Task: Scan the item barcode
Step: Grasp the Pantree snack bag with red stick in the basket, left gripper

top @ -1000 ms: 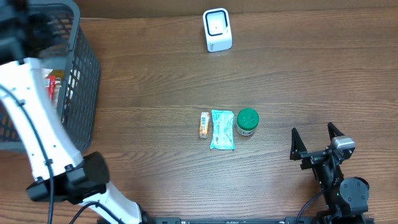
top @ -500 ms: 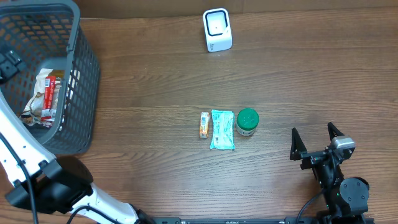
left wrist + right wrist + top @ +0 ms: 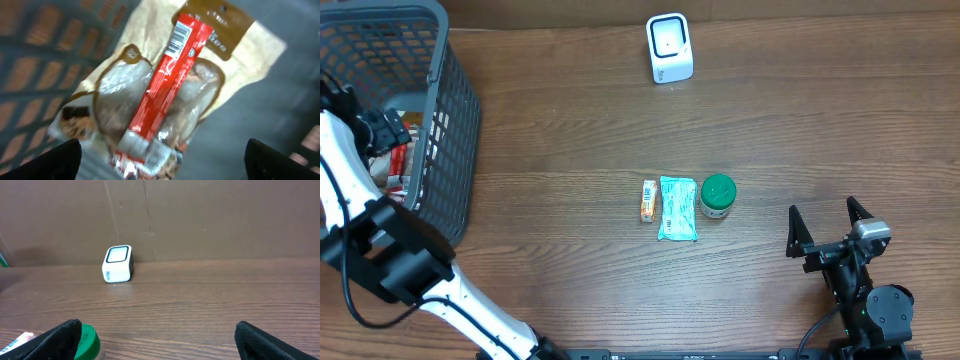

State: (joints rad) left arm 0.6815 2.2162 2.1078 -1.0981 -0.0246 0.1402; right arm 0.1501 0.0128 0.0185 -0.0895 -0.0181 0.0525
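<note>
A red stick pack (image 3: 167,82) with a white barcode near its top end lies across a clear-and-tan snack bag (image 3: 120,95) on the floor of the grey basket (image 3: 455,120). My left gripper (image 3: 165,170) hangs open just above them, one black finger at each lower corner of the left wrist view and nothing between them. From overhead, the left gripper (image 3: 382,130) is inside the basket beside the red pack (image 3: 405,140). The white scanner (image 3: 670,48) stands at the table's far edge. My right gripper (image 3: 830,230) rests open near the front right.
An orange pack (image 3: 649,201), a teal packet (image 3: 678,208) and a green-lidded jar (image 3: 718,196) lie side by side mid-table. The right wrist view shows the scanner (image 3: 118,263) ahead and the green lid (image 3: 87,339) at lower left. The basket's mesh walls enclose the left gripper.
The left arm has swung over the basket and its gripper has come down inside, over the snack bag. The right arm and the table items have not moved.
</note>
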